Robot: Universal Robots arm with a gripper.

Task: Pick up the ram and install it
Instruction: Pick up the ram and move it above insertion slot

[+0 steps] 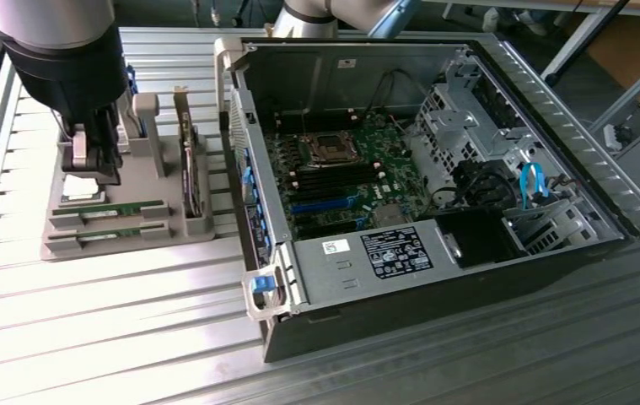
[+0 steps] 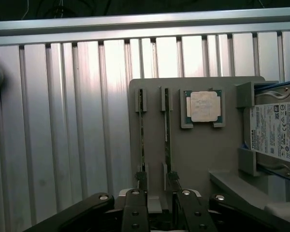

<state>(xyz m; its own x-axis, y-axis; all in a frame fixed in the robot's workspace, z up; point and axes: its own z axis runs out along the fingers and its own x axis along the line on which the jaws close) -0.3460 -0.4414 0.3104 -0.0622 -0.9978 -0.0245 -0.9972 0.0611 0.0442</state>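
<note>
Green ram sticks (image 1: 111, 207) left in the holder, gripper (image 1: 97, 169) held partly open above them

Two ram sticks (image 2: 141, 130) are seen standing on edge, side by side, in the narrow slots of a grey holder (image 1: 128, 246); the holder is set on a ribbed aluminium table (image 1: 94, 329), towards the exterior view's left; a square silver processor (image 2: 203, 106) is laid in its own recess of the same holder, near the ends of the sticks that lie farthest from the gripper (image 2: 159, 205); a hard drive (image 2: 270, 133) with a white label is propped along the holder's edge; the gripper is held over the holder, its fingers (image 2: 135, 208) are partly open, and nothing is gripped between them; the near ends of the sticks are seen just ahead of the fingers in the wrist view; an open computer case (image 1: 353, 63) is placed just beside the holder, on the exterior view's right, and its motherboard (image 1: 342, 173) is exposed; neither stick is fitted there, both being kept in the holder's slots
</note>
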